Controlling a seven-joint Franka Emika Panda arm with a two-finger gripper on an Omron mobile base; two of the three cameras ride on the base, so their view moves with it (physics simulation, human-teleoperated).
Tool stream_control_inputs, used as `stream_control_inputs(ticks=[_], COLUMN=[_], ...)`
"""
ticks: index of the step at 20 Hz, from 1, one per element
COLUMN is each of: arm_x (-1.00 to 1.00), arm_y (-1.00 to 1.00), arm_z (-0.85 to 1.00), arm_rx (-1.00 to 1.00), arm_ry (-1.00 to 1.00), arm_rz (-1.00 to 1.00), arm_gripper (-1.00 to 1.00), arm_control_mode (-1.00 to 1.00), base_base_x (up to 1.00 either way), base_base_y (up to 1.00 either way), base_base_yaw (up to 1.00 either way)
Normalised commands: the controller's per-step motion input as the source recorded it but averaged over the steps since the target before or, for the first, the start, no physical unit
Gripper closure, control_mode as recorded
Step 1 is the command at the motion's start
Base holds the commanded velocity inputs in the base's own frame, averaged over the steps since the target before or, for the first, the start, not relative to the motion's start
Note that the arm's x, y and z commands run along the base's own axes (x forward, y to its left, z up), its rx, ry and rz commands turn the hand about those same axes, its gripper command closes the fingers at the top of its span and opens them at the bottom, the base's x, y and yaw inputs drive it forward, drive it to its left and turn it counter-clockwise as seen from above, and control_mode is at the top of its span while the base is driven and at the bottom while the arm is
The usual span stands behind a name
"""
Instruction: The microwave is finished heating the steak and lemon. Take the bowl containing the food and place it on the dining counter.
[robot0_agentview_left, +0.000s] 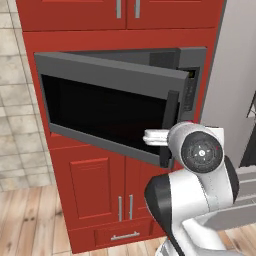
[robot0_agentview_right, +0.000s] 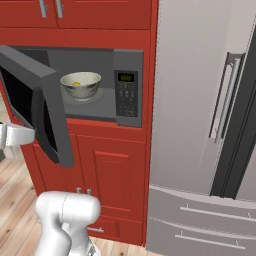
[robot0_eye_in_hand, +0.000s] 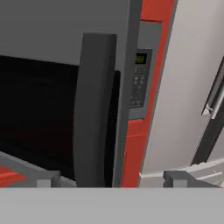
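Door's open on the microwave (robot0_agentview_right: 95, 85), swung out to the left, and that is the first step done by the look of it. Everything else is left: the bowl (robot0_agentview_right: 81, 85) sits on the floor of the cavity, untouched, with a yellow bit of lemon (robot0_agentview_right: 76, 83) peeping over its rim. The steak I can't make out from here.

Now the jaws. In the hand view the gripper (robot0_eye_in_hand: 109, 178) has its two tips spread wide apart at the bottom, one either side of the thick black handle (robot0_eye_in_hand: 94, 109), nothing pinched between them. So open, and empty, sitting just in front of the door's handle edge.

From the left base view the hand is right by the lower corner of the door (robot0_agentview_left: 107, 102), outside the cavity. The bowl is well inside, behind that door and further right, so the door stands between hand and bowl.

My read: the arm has to clear the door edge, reach into the cavity, take the bowl by its rim, then carry it off to the dining counter. None of that has begun.
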Motion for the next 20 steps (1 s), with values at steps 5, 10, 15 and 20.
stream_control_inputs(ticks=[5,10,15,20], arm_x=[-0.99,-0.23,0.46,1.00], arm_y=[-0.60,-1.00,-1.00,-0.79], arm_z=[-0.01,0.00,0.00,-0.37], arm_rx=[0.02,0.22,0.27,0.12], arm_ry=[-0.13,-0.01,0.01,0.22], arm_rz=[0.01,0.05,0.12,0.28], arm_gripper=[-1.00,-1.00,-1.00,-1.00], arm_control_mode=[-1.00,-1.00,-1.00,-1.00], base_base_x=[0.00,0.00,0.00,0.00], base_base_y=[0.00,0.00,0.00,0.00], base_base_yaw=[0.00,0.00,0.00,0.00])
